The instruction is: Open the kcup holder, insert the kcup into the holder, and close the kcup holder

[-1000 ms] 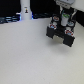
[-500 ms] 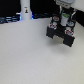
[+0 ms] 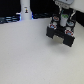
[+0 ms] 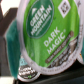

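Exterior view: your claw [image 3: 62,20] hangs over the holder [image 3: 61,34], the black box at the far right of the white counter [image 3: 30,57], seen from that view. The holder reads as open: dark gaps show in its front and round pod tops sit along its upper edge. Detail is too coarse to say how far out the drawer stands.

Wrist view: the kcup [image 4: 47,35] fills almost the whole picture, green lid facing the lens, label legible. A lid that close and square to the wrist camera suggests the pod is carried between the fingers, lid up, so it can drop straight into a slot. The exterior view shows the claw clamped on the pod.

A second pod lid [image 4: 28,73] shows lower down, likely one already seated in the holder.

Judgement: opening looks done; insertion is the step in hand. Next you need the pod lined up over a free slot before release. Risk: landing on an occupied slot or catching the rim, tilting the pod.

A white robot arm's column stands well apart, at the back of the counter.
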